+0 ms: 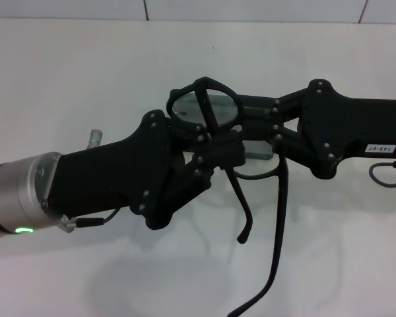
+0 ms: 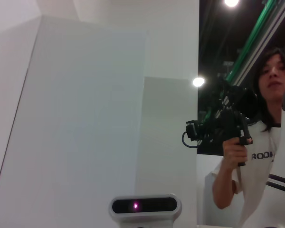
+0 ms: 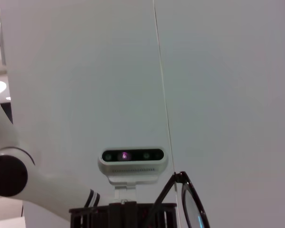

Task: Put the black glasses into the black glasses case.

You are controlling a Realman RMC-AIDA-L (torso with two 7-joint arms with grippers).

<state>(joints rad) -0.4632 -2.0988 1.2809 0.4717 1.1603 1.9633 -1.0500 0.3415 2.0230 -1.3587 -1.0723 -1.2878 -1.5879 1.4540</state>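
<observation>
In the head view the black glasses (image 1: 204,105) hang in mid-air above the white table (image 1: 79,79). One rounded lens faces up and both slim temple arms dangle toward the near edge. My left gripper (image 1: 224,150) reaches in from the left and is shut on the frame below the lens. My right gripper (image 1: 247,122) reaches in from the right and is shut on the frame's other side. The two grippers almost touch. A lens rim and temple of the glasses (image 3: 190,206) show in the right wrist view. The glasses case is partly hidden beneath the grippers.
The table's back edge meets a tiled wall (image 1: 251,8). Each wrist view looks across at my other arm's wrist camera (image 2: 145,206) (image 3: 132,156). A person holding a camera rig (image 2: 270,142) stands off to the side in the left wrist view.
</observation>
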